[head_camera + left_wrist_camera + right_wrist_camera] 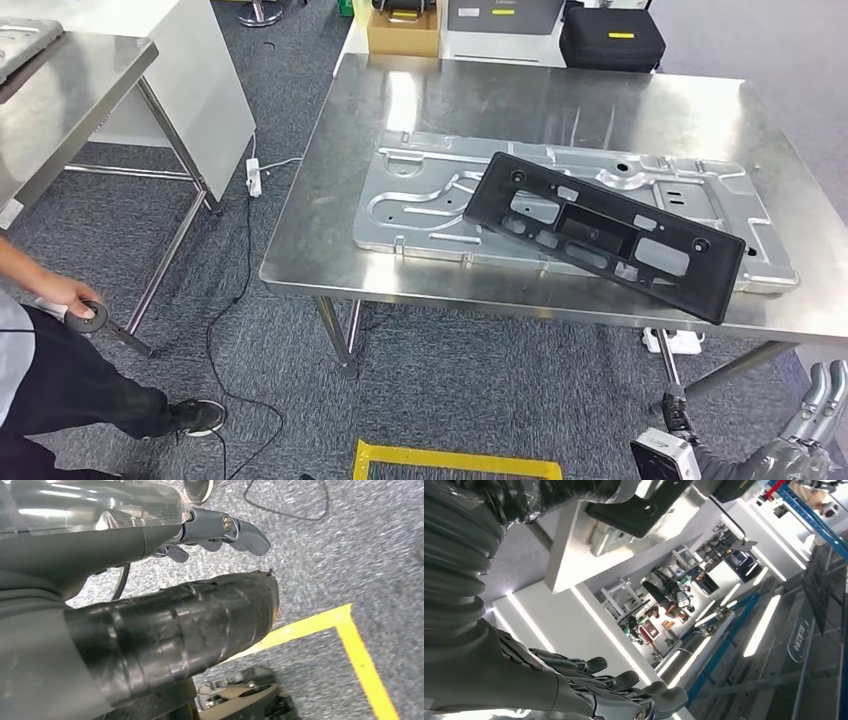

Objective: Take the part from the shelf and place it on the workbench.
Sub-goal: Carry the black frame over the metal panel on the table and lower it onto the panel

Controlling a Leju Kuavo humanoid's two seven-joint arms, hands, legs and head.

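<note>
On the tabletop (330, 230) lies the black part (605, 233) (stiff, light plastic prob.): grip by long edge; both hands' fingers released, w/ nothing held.

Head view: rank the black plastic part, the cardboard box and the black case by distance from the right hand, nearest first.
From the right hand, low at the right edge:
1. Black plastic part, lying across the metal panel on the near half of the workbench.
2. Black case, behind the workbench's far edge, right of centre.
3. Cardboard box, behind the far edge, further left.

Grey carpet floor (480, 400) with yellow tape (455, 460), white power strip (254, 177).
</note>
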